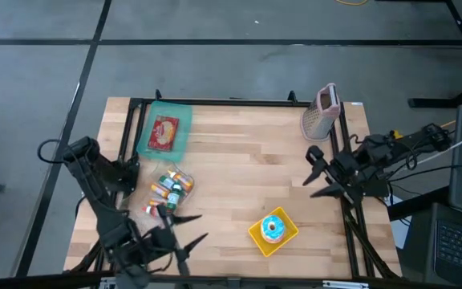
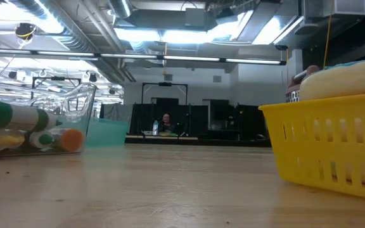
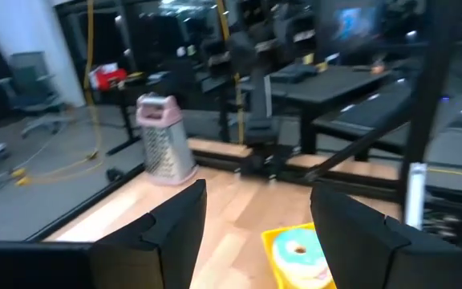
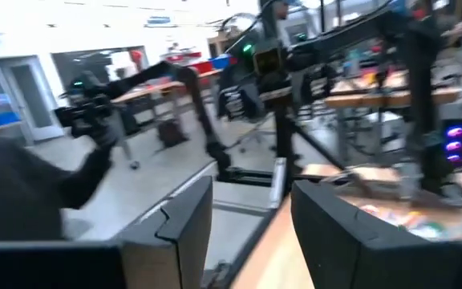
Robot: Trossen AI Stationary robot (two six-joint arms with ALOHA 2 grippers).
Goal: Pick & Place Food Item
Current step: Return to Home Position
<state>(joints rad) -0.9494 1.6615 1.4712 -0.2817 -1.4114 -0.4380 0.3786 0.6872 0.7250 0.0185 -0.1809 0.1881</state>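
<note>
Bottles [image 1: 167, 189] of food colouring lie together in the clear bin [image 2: 81, 104] near the worktop's [image 1: 239, 160] left edge, so sorting looks done. Left tool [image 1: 204, 225] hangs beside the bin toward the front edge, part open and empty; right tool [image 1: 311, 170] by the right edge likewise, nothing seemingly left to carry

You've got a wooden table [image 1: 239, 168] carrying a teal tray [image 1: 145, 144] and transparent bin [image 1: 152, 181] on the left, yellow basket [image 1: 257, 235] mid-table, grater [image 1: 321, 114] in the right corner.
</note>
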